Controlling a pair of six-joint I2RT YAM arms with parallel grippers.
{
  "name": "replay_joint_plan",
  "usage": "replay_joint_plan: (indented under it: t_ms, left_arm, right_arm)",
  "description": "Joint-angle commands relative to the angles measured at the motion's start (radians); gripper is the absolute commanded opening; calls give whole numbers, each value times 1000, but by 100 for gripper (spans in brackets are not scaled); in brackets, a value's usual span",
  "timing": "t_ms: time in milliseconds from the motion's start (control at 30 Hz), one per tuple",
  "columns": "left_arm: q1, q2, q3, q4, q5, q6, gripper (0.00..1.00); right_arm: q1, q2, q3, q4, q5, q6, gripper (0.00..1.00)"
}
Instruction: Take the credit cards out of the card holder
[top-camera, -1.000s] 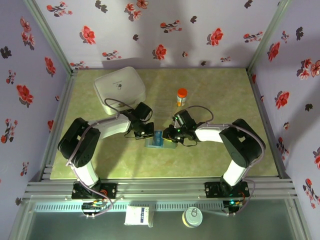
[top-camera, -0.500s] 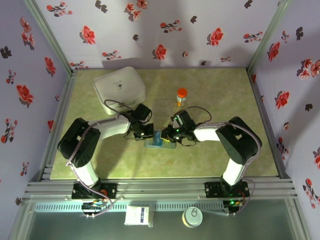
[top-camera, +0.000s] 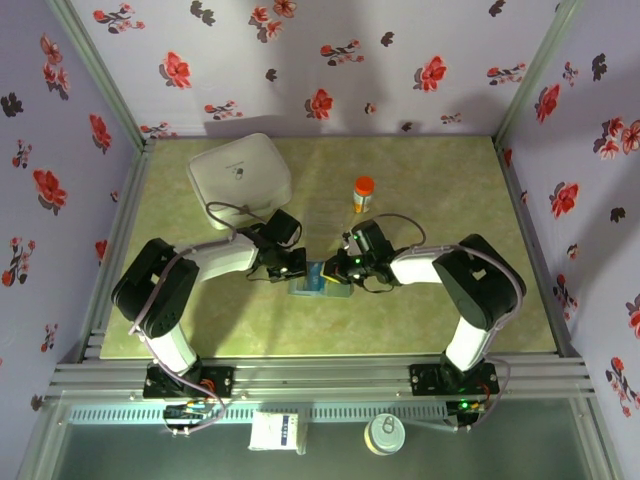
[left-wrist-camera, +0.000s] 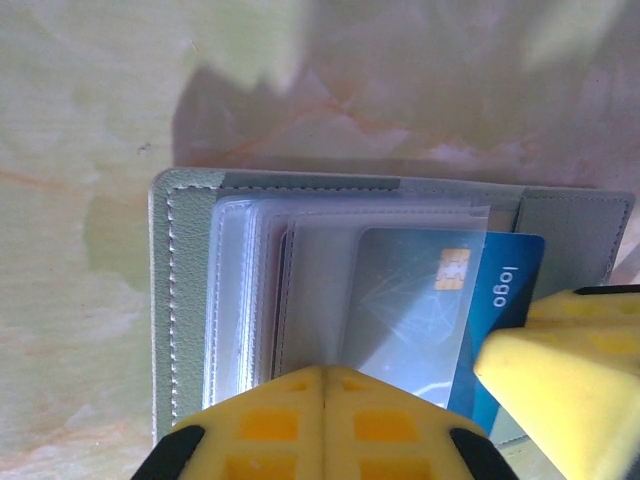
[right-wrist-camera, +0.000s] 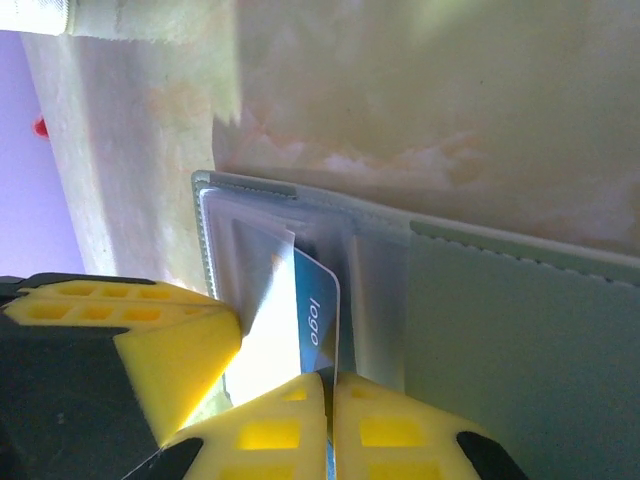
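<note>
The card holder (left-wrist-camera: 185, 300) lies open and flat near the middle of the worktop (top-camera: 430, 170), a little toward the near edge. From above both wrists meet over it and cover most of it. Only a blue card and strips of its grey-blue panels show there.

In the left wrist view the lower edge of the holder is cut off behind the left gripper (left-wrist-camera: 325, 400). The yellow pads are pressed together with no gap. Whether they nip the clear sleeves (left-wrist-camera: 250, 290) or only rest on them cannot be told. A blue card (left-wrist-camera: 505, 290) with a chip and the word "logo" sticks out of the sleeves toward the holder's right panel. A dark reddish sliver (left-wrist-camera: 283, 300) behind the plastic may be a second card, but it is too blurred to be sure.

In the right wrist view the right gripper (right-wrist-camera: 330, 400) is closed on the blue card, whose edge runs down into the seam between its pads.

Green worktop lies bare from the holder to the near edge and toward the right edge. The orange-capped bottle (top-camera: 363, 193) stands near the right wrist, toward the far edge. The white lidded case (top-camera: 240, 175) sits by the far left corner, well apart from the holder.
</note>
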Motion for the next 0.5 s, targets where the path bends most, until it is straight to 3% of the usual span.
replay_joint_plan:
  t_ms: [0,267,467]
  left_arm:
    - [0,9,-38,-77,-36,-8,0]
    - [4,-34,-41,-76,-46,-13,1]
    - [12,-80,-48,-76,-68,-26,10]
  right_arm:
    - [-21,-37,-37,-39,19,-16,9]
    - [-47,-114,-44,-143,37,-71,7]
    - [-51,-163,-7,-226,38,-118,6]
